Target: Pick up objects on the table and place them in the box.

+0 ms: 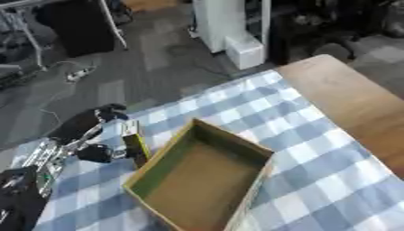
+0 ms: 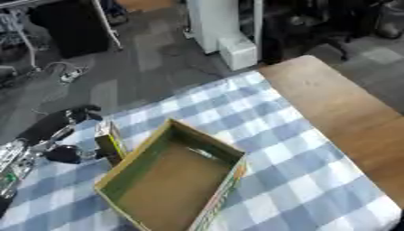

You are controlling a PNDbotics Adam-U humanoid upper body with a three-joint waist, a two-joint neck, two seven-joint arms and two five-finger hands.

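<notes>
Cardboard box sits open near the middle of the checked tablecloth; left robot hand pinches a small yellow-edged packet beside it.

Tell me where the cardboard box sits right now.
The cardboard box sits low and centre-left on the checked tablecloth, open and empty, with the left robot hand just beside its left wall.

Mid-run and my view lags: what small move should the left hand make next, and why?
Probably carry it rightward over the box rim, then release: the left hand holds a small yellow-edged packet upright just outside the box's left wall, and the box looks empty.
</notes>
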